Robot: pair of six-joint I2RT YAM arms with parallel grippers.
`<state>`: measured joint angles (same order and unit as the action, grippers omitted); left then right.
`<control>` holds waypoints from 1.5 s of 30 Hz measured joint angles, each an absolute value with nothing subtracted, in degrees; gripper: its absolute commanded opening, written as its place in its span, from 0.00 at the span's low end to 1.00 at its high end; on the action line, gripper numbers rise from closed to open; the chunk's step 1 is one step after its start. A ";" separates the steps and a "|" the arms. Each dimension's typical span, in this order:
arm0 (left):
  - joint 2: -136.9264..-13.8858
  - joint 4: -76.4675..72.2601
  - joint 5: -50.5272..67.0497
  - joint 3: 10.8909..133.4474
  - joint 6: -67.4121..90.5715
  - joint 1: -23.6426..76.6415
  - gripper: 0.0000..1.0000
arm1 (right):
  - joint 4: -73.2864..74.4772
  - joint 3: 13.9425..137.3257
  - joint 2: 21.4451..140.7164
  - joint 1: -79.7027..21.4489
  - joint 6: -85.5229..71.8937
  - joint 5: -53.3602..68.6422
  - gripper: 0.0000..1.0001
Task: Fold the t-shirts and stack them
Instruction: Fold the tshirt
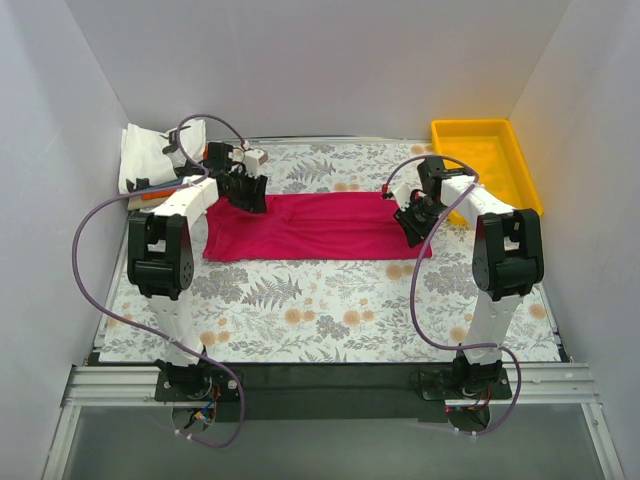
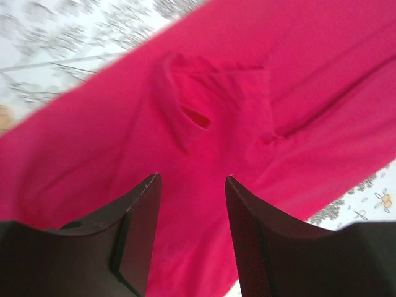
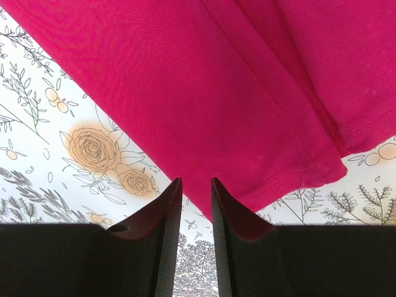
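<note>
— Which way does the shirt (image 1: 315, 228) lie?

— Its long axis runs left to right across the table (image 1: 330, 310), and it lies flat, narrowed to a band. The collar (image 2: 185, 114) end is on the left and the hem (image 3: 291, 170) on the right.

— And the grippers?

— There is one at each end. The left gripper (image 1: 245, 190) hangs over the collar end. Its fingers (image 2: 139, 210) are well apart with red cloth showing between them, and they hold nothing. The right gripper (image 1: 415, 222) is at a corner of the hem. Its fingers stand narrow, and the cloth edge runs right up to the gap. The wrist view does not show whether they pinch it.

— So what is the next fold?

— Probably end to end along that long axis, with one end carried over the other. Each arm is nearest its own end, so either could lead. The right one is at an edge. The left one has cloth spreading on both sides of its fingers and would need to find an edge first.

— Is there room?

— The table lies open in front of the shirt, toward the arms. Behind on the left, the stack (image 1: 150, 160) sits near the left gripper, with a white printed shirt on top. The tray (image 1: 520, 150) sits behind the right arm. A lift of the collar end should stay off the stack until the fold is finished.
</note>
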<state>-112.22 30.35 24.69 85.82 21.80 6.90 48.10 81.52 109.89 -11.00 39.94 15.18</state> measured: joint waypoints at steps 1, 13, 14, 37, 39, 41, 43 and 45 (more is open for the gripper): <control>-112.33 30.33 24.60 84.99 22.28 7.62 0.44 | 48.10 81.52 109.89 -11.03 39.79 15.22 0.27; -117.43 25.78 18.37 87.26 25.15 12.53 0.36 | 48.10 81.52 110.10 -11.40 39.20 15.42 0.27; -117.93 25.58 17.67 87.53 25.15 12.56 0.35 | 48.07 81.52 110.10 -11.40 39.20 15.42 0.26; -112.38 26.76 15.11 85.27 17.47 12.88 0.00 | 48.07 81.47 110.10 -11.40 39.33 14.94 0.26; -109.14 27.22 16.53 83.15 14.79 12.88 0.00 | 48.03 81.28 110.10 -11.40 39.38 14.92 0.26; -106.26 28.58 18.04 81.28 11.25 12.84 0.00 | 48.05 80.93 110.10 -11.40 39.42 14.74 0.26; -103.66 29.85 19.51 78.89 7.27 12.38 0.00 | 48.12 80.71 110.10 -11.40 39.46 14.63 0.26; -101.36 31.44 20.91 76.18 2.83 11.90 0.00 | 48.10 80.71 110.10 -11.40 39.62 14.46 0.26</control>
